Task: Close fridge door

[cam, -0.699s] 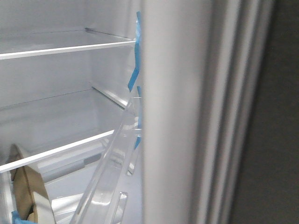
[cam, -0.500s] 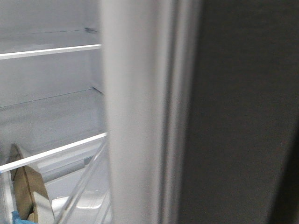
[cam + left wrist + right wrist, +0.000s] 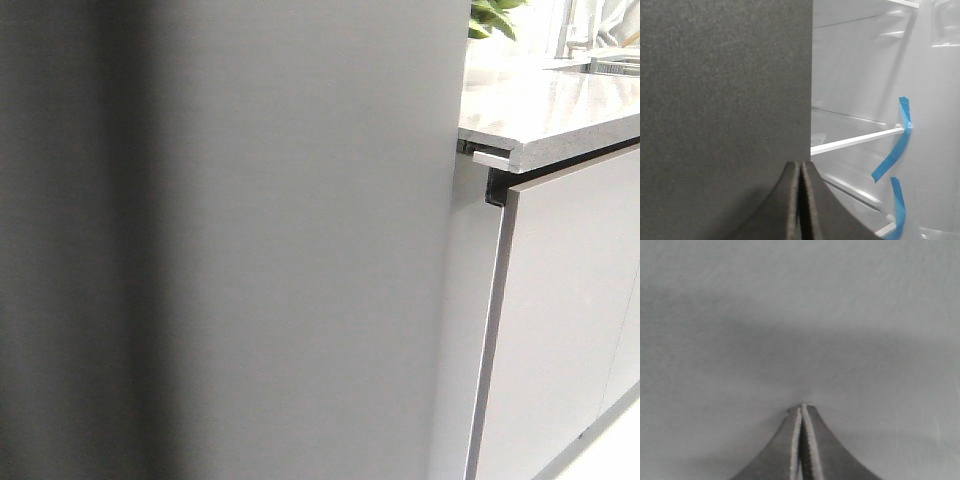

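Observation:
The fridge door (image 3: 250, 250) fills most of the front view as a flat dark grey panel. In the left wrist view the door (image 3: 725, 90) covers one half and the white fridge inside (image 3: 865, 100) with a shelf edge (image 3: 855, 141) shows past its edge. My left gripper (image 3: 800, 167) is shut and empty, its tips at the door's edge. In the right wrist view the door (image 3: 800, 315) fills the frame. My right gripper (image 3: 801, 409) is shut and empty, its tips against the panel. Neither gripper shows in the front view.
A grey stone worktop (image 3: 560, 115) sits at the right over pale grey cabinet fronts (image 3: 570, 320). A green plant (image 3: 495, 15) stands at the back. Blue tape strips (image 3: 895, 150) mark the fridge's inner wall.
The door has swung across the front view from right to left. Its white inner edge and gasket and the fridge shelves have gone from sight; the dark outer face and the worktop now show.

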`<move>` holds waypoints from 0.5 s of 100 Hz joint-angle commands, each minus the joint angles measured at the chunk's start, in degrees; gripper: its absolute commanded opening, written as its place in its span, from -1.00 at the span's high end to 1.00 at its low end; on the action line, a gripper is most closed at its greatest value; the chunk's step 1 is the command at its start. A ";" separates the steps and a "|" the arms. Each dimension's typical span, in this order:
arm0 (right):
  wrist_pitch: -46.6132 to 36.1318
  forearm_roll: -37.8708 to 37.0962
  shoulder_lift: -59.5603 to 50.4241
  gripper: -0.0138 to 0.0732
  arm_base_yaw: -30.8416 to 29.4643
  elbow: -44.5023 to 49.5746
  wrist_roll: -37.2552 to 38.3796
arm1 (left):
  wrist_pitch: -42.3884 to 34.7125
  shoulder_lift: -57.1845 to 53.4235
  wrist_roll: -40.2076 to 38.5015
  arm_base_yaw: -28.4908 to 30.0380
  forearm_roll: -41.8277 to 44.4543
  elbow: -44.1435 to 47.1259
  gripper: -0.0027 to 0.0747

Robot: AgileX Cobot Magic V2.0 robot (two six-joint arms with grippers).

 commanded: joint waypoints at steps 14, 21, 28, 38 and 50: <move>-7.70 1.06 10.47 0.78 0.52 -9.82 -1.95 | -4.16 -1.17 -0.29 -0.20 -0.35 2.01 0.98; -8.62 1.06 13.85 0.78 0.52 -12.35 -2.09 | -4.16 -1.17 -0.29 -0.20 -0.35 2.01 0.98; -9.23 1.06 16.44 0.78 0.52 -14.27 -2.18 | -4.16 -1.17 -0.29 -0.20 -0.35 2.01 0.98; -11.42 1.06 20.30 0.78 0.52 -16.48 -2.44 | -4.16 -1.17 -0.29 -0.20 -0.35 2.01 0.98; -12.84 0.96 24.25 0.78 0.42 -18.46 -2.53 | -4.16 -1.17 -0.29 -0.20 -0.35 2.01 0.98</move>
